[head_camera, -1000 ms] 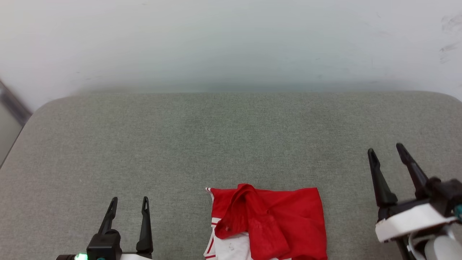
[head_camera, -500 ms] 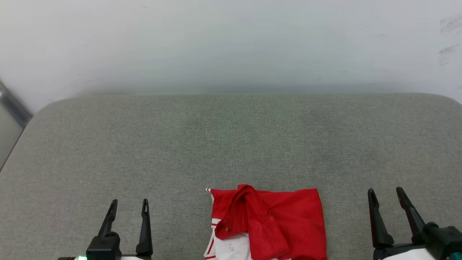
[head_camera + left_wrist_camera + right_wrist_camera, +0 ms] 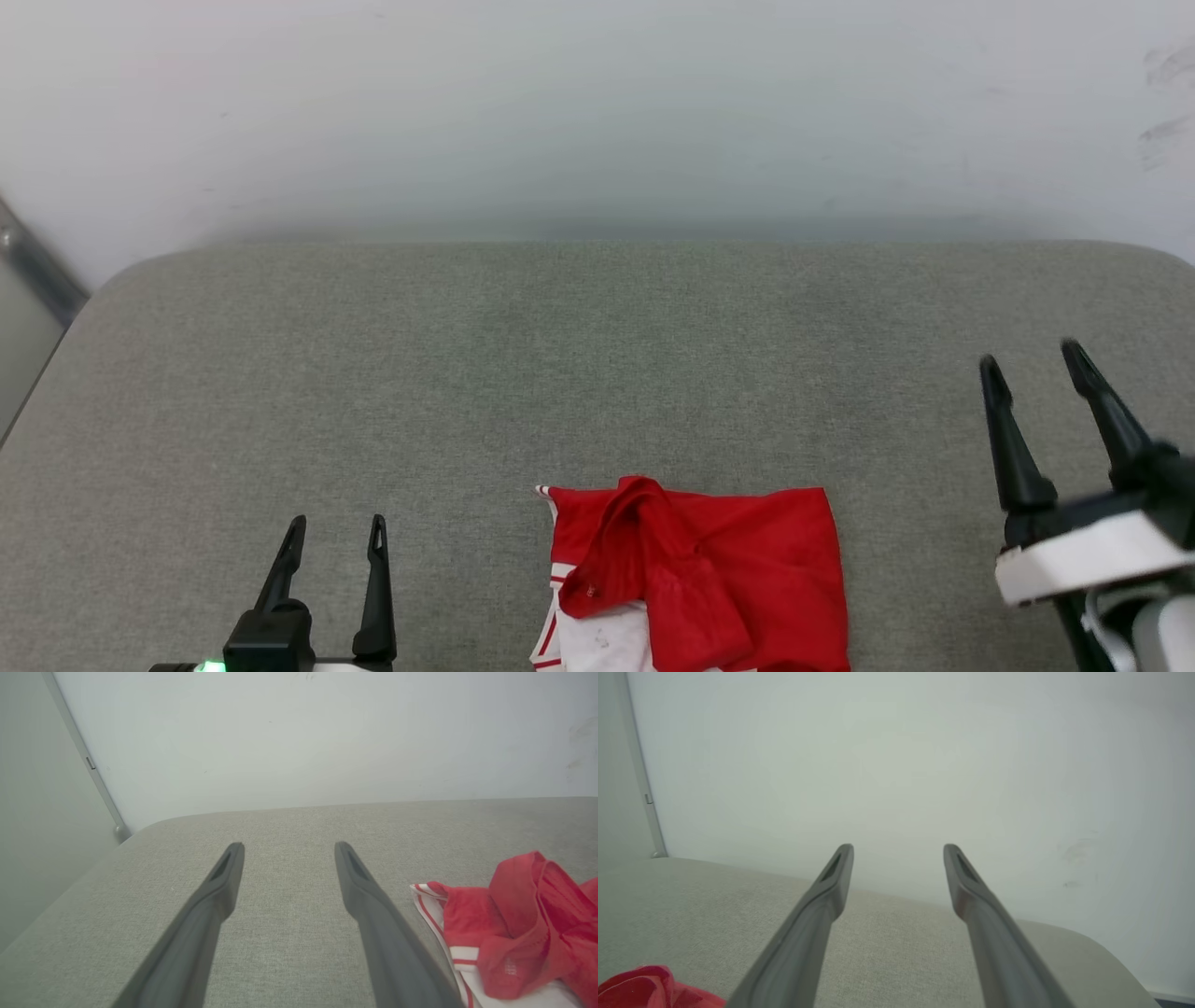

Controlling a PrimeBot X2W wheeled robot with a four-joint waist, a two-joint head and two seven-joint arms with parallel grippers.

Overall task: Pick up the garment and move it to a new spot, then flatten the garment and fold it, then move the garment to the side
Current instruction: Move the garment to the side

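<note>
Centrally, garment (image 3: 709, 579) (crumpled), left gripper (image 3: 336, 529) beside, apart

Plain test room: grey fabric pad (image 3: 597, 373), bare white wall (image 3: 597, 112).

Head cam: mounted high, looks forward and down on the grey fabric-covered worktop with rounded corners (image 3: 597, 373), with the pale plain wall (image 3: 597, 112) across the top. It's the widest and farthest view. My left jaws poke in at lower left, my right jaws at the right edge.

Left wrist cam: low and close over the worktop (image 3: 289, 952), facing along my jaws toward the wall (image 3: 299, 742).

Right wrist cam: also low but pitched higher, so mostly wall (image 3: 924, 765), with the worktop (image 3: 896, 961) below.

All three share worktop, wall, the grey metal strip (image 3: 28, 271) at the left (left wrist (image 3: 84, 765), right wrist (image 3: 642, 788)) and the crumpled red mesh jersey with white striped trim (image 3: 738, 569). The jersey sits at the right of the left wrist view (image 3: 514, 924) and in the bottom-left corner of the right wrist view (image 3: 644, 989).
</note>
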